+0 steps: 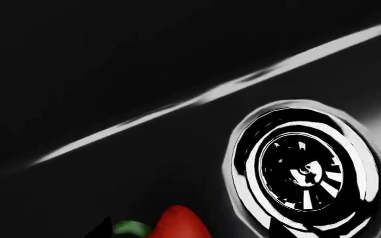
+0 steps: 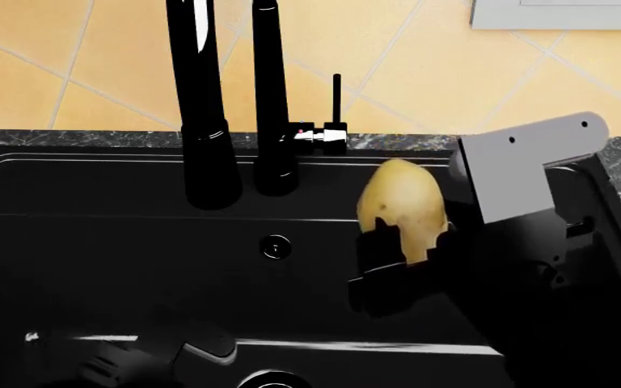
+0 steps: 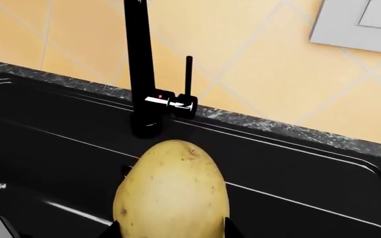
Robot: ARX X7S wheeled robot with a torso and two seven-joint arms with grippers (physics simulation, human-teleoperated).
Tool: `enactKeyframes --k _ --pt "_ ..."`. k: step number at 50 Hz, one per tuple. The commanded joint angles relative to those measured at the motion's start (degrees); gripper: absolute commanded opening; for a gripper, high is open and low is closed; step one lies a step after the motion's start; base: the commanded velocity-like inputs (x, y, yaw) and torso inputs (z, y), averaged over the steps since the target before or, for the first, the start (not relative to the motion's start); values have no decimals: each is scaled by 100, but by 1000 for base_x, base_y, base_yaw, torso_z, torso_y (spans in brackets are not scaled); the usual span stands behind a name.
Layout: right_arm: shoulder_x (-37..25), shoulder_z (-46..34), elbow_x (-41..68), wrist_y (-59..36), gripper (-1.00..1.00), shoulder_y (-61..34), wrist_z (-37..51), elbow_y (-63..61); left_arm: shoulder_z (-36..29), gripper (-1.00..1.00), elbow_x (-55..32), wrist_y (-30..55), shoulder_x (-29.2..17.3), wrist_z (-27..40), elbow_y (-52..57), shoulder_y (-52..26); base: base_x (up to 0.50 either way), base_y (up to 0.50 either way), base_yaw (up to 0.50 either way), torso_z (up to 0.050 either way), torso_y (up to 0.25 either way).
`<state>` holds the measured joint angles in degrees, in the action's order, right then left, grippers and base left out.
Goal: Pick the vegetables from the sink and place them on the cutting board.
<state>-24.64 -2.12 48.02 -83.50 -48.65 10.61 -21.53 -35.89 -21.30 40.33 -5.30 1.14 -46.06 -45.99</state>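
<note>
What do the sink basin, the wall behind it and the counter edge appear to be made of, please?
The sink looks like matte black composite or coated metal, with only thin highlight lines. The wall seems to be glossy yellow tile with pale grout lines. The counter edge looks like dark grey veined stone.

The right arm reaches in from four o'clock in the head view, its grey angled wrist bracket (image 2: 532,166) uppermost. Its black right gripper (image 2: 403,242) points toward ten o'clock, jaws clamped on the yellowish-tan oval speckled potato (image 2: 401,204), held upright. The left arm (image 2: 138,356) lies low at seven o'clock, dark and indistinct, its gripper hidden.
</note>
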Motion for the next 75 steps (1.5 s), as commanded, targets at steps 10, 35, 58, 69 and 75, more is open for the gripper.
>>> enactKeyframes --k 10,35,58,69,75 --pt "-55 -41 141 124 -100 2 83 32 -615 100 -285 -244 181 260 -833 -109 0 0 0 0 0" --pt "-127 -49 292 295 -100 94 225 42 -417 -100 -619 547 -550 998 1617 422 0 0 0 0 0" --pt "-214 222 365 683 -100 200 314 -232 1267 -100 -1961 1553 -1852 2199 5783 767 0 0 0 0 0" --pt "-304 229 212 1226 -100 281 147 -387 2040 -100 -2686 2091 -2106 2541 6764 457 0 0 0 0 0" --pt "-288 349 143 1438 -100 380 175 -352 2571 -100 -3178 2501 -2191 2903 7078 335 0 0 0 0 0"
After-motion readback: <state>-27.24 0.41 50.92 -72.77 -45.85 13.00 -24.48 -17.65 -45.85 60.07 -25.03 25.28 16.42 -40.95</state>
